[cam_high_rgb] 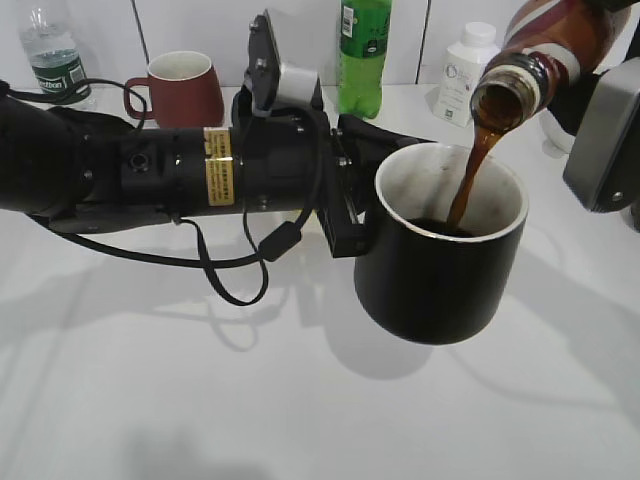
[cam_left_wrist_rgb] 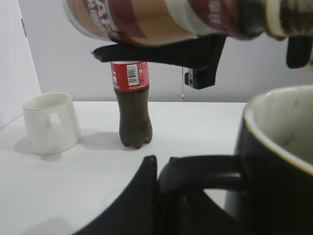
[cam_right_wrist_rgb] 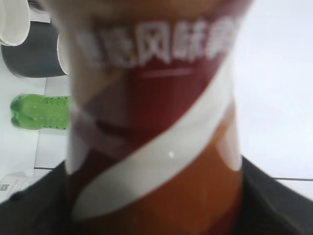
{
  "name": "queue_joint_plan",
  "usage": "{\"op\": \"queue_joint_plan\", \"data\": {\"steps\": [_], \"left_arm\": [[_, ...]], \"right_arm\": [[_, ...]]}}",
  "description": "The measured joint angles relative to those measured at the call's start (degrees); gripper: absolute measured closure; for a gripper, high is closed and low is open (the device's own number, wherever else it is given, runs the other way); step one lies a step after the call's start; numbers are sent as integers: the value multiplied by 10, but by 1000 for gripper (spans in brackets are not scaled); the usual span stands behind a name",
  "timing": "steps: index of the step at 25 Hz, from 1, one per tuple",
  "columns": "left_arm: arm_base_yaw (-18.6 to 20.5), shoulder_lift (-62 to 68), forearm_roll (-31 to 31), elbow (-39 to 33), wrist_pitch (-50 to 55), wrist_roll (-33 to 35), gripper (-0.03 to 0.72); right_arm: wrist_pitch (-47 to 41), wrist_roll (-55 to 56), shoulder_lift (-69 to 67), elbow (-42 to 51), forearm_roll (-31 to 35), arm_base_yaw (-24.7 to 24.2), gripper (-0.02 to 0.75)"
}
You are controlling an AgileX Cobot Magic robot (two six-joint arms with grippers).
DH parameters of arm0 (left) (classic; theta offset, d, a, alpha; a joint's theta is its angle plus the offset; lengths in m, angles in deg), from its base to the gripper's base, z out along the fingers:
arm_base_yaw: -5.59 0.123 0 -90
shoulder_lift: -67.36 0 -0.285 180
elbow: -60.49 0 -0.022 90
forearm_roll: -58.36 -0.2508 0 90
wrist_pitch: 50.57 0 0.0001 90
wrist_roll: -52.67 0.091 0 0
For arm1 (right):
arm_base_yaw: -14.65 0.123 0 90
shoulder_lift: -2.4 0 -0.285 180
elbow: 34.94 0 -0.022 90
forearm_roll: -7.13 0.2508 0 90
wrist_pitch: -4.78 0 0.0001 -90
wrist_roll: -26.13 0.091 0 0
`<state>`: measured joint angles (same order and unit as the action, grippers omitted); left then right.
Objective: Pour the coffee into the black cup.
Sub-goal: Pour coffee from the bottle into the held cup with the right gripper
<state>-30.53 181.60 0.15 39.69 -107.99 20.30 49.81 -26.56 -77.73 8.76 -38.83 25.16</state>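
Note:
The black cup, glossy with a white inside, hangs well above the white table. My left gripper is shut on its handle, with one black finger pressed against the loop. Above the cup's right rim, the coffee bottle with its maroon and white label is tilted mouth down. A brown stream of coffee runs from it into the cup, where dark liquid lies at the bottom. My right gripper is shut on the bottle's body, which fills the right wrist view.
A maroon mug, a green bottle, a white pill bottle and a water bottle stand along the back wall. A cola bottle and a white mug stand beyond the cup. A dark grey mug shows too.

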Motion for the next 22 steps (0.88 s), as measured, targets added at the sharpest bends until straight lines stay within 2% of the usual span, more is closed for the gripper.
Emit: {"op": "queue_joint_plan", "data": {"steps": [22], "left_arm": [[0, 0, -4, 0, 0, 0, 655]], "right_arm": [[1, -22, 0, -2, 1, 0, 211]]}}
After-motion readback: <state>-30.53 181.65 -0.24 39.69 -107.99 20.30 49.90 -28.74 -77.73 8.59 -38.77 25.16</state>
